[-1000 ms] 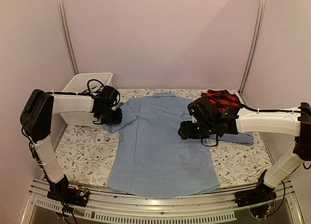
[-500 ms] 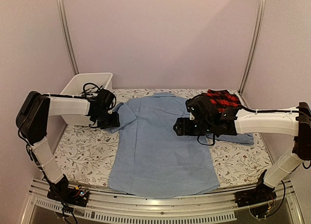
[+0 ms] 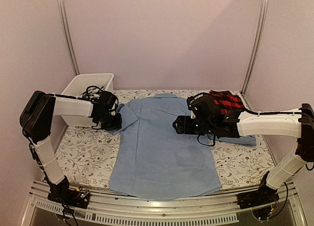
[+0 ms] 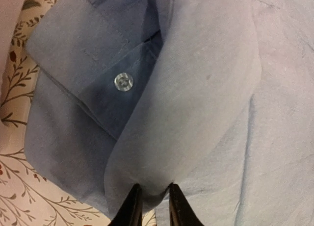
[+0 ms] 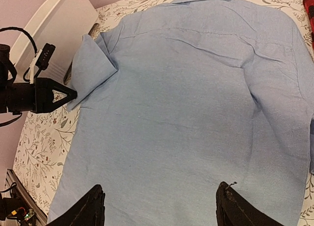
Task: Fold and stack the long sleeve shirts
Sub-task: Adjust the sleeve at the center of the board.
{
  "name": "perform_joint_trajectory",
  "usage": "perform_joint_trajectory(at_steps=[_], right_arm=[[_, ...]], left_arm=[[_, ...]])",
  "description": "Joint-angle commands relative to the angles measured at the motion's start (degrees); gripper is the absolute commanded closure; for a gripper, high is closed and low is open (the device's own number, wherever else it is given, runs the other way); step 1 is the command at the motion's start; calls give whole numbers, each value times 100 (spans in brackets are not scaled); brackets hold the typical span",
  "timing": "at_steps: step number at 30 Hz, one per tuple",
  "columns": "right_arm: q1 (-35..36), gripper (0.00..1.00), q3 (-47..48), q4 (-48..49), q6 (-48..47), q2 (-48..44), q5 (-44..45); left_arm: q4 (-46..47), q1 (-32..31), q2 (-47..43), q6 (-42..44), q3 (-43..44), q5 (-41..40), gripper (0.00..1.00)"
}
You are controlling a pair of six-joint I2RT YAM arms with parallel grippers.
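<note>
1. Shows smooth light blue cloth shirt (image 3: 162, 152) spread flat on floral table cover (image 3: 88, 155).
2. Has right gripper (image 5: 159, 206) gaping above it, empty.
3. Has left gripper (image 4: 154, 204) pinched on its folded sleeve.
4. Shows red-and-black plaid shirt (image 3: 224, 100) bunched far right.

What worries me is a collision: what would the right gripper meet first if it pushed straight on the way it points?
The light blue shirt: the right gripper, jaws open, points at its spread back with nothing between. How high above the cloth it hangs is unclear.
</note>
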Motion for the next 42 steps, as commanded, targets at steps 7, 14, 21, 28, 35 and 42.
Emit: perform_joint_trajectory(at_steps=[7, 14, 21, 28, 35, 42], right_arm=[[-20, 24, 94, 103, -189, -120, 140], [-20, 23, 30, 104, -281, -238, 234], [-20, 23, -38, 128, -276, -282, 230], [-20, 23, -135, 144, -213, -366, 232], [-17, 23, -74, 146, -186, -272, 209], [-20, 23, 27, 79, -193, -205, 288]], left_arm=[[4, 50, -111, 19, 390, -505, 76], [-89, 73, 367, 295, 973, -921, 45], [-190, 168, 929, 403, 1523, -684, 48], [-155, 118, 685, 418, 1459, -301, 87], [-374, -9, 109, 437, 1474, 379, 100], [-720, -760, -194, 704, 1503, 868, 100]])
